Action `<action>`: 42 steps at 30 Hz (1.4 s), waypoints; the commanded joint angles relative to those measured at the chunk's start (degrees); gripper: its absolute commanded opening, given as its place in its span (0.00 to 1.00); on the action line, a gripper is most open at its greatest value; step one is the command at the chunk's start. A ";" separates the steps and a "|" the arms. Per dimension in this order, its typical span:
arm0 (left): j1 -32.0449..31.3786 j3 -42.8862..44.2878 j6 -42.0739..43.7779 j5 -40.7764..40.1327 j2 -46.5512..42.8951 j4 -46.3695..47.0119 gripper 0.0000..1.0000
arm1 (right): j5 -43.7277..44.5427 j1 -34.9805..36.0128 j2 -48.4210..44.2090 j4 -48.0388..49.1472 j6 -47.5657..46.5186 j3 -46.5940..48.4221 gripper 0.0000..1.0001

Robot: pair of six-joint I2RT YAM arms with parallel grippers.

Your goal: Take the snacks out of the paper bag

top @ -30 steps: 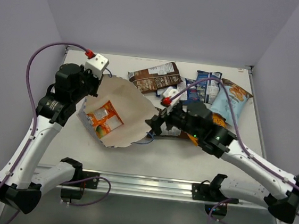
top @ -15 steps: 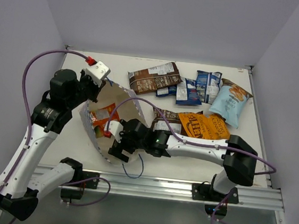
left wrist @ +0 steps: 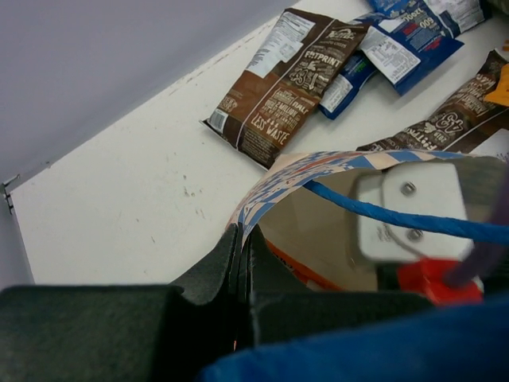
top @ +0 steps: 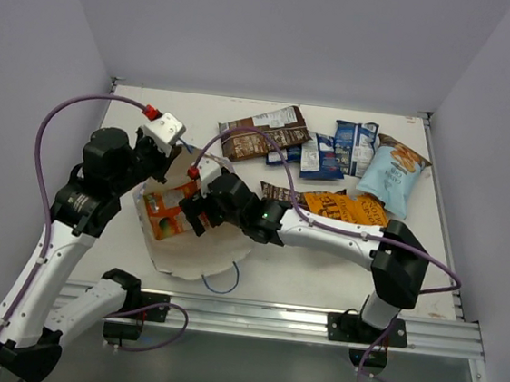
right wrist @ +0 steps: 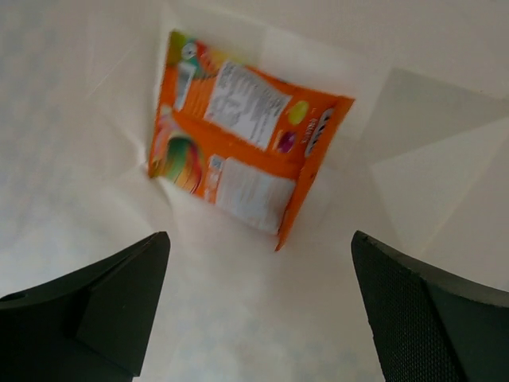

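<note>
Orange packet (right wrist: 238, 143): where?
— Inside the paper bag (top: 195, 258), near the table's (top: 318, 284) left edge, directly ahead of the right gripper (right wrist: 260, 243); jaws spread, packet's long axis slanting across the gap.
— Left gripper (left wrist: 241, 247)?
— Clenched on the bag rim.

Even, diffuse overhead light; shadows on the tabletop (top: 319, 275) are soft and faint. In the left wrist view the right tool and cord (left wrist: 382, 209) are out of focus. The right wrist view is pale, its packet (right wrist: 238, 151) slightly blurred.
</note>
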 commanded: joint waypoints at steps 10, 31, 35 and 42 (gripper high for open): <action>-0.46 2.65 -6.40 1.25 -0.85 2.04 0.00 | 5.72 -2.38 13.12 -1.53 18.12 9.71 0.99; -0.46 8.10 -14.23 -6.22 3.10 0.73 0.00 | -6.05 -4.76 23.66 11.91 13.03 9.28 0.99; -0.38 8.37 -15.37 -1.66 3.10 0.81 0.00 | -8.16 -4.93 26.65 12.88 9.43 11.12 0.99; -0.46 8.28 -16.43 6.17 4.68 1.08 0.00 | -8.51 -4.93 29.02 20.97 5.56 9.36 0.99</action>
